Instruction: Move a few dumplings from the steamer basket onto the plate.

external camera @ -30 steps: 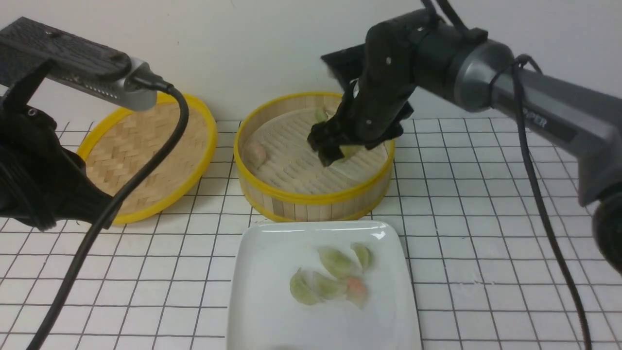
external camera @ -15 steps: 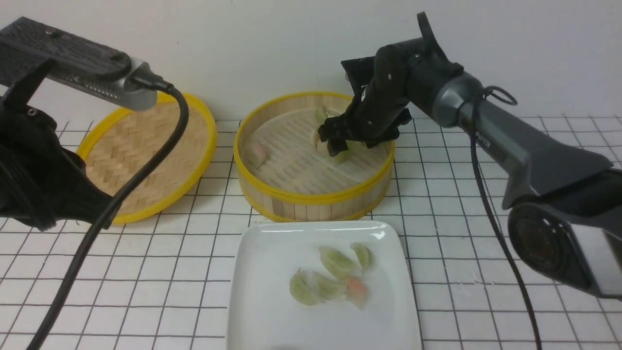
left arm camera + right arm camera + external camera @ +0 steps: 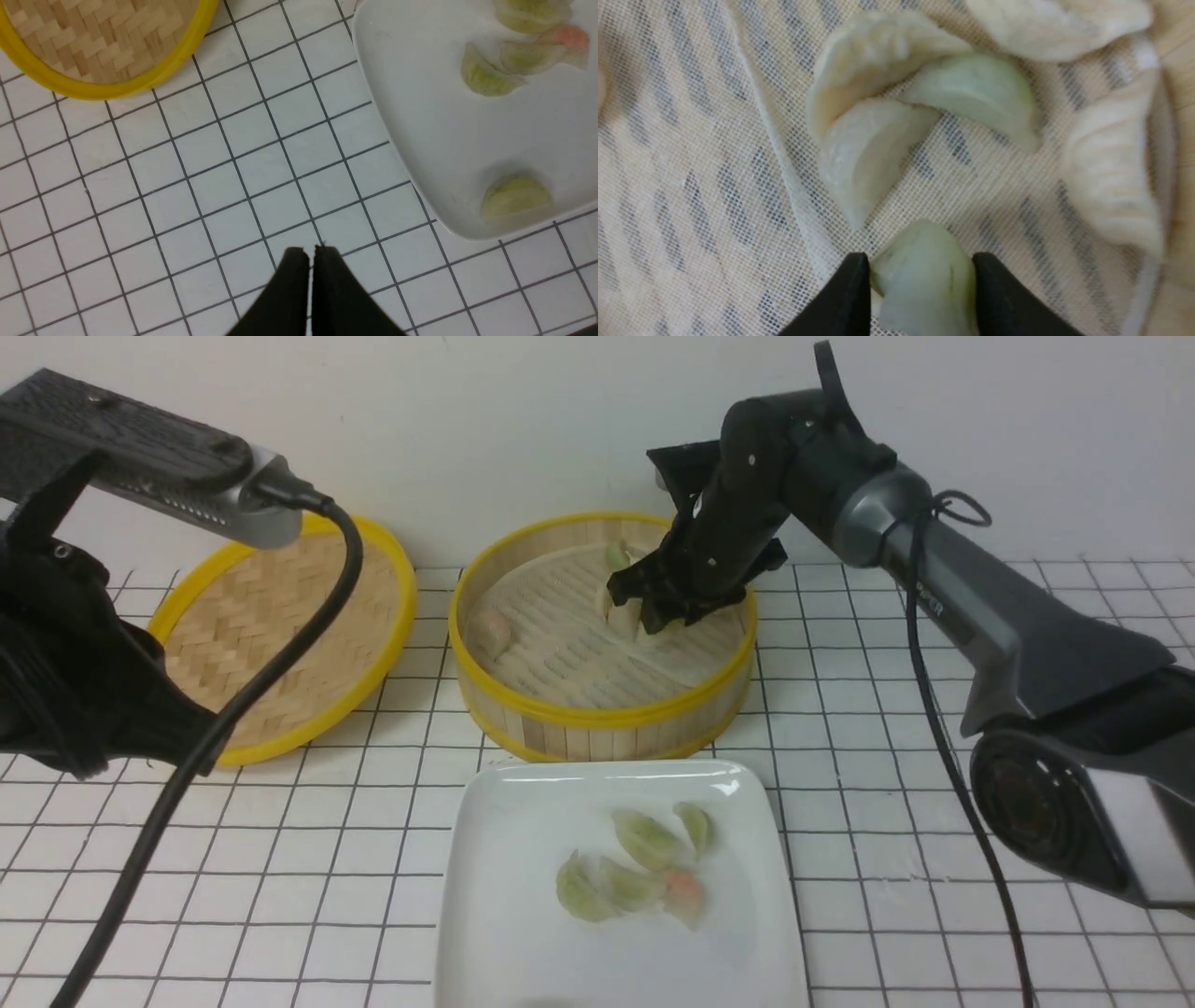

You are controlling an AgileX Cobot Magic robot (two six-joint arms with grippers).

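Note:
The steamer basket [image 3: 597, 714] stands mid-table behind the white plate [image 3: 523, 821]. My right gripper [image 3: 644, 616] reaches down into the basket. In the right wrist view its fingers press both sides of a pale-green dumpling [image 3: 924, 280] lying on the mesh liner, so the right gripper [image 3: 920, 263] is shut on it. Several cream and green dumplings [image 3: 873, 149] lie just beyond, and a pinkish one [image 3: 490, 630] sits at the basket's left. Several dumplings [image 3: 644, 840] rest on the plate. My left gripper [image 3: 309, 252] is shut and empty over the tiles beside the plate [image 3: 420, 140].
The flat woven lid [image 3: 271, 616] with a yellow rim lies to the left of the basket, partly behind my left arm [image 3: 75, 691] and its cable. One dumpling [image 3: 514, 196] sits close to the plate's near edge. White gridded tiles cover the table.
My right gripper has dropped a little deeper into the basket and its fingers have closed in on the pale-green dumpling. The left arm and the plate's dumplings have not moved.

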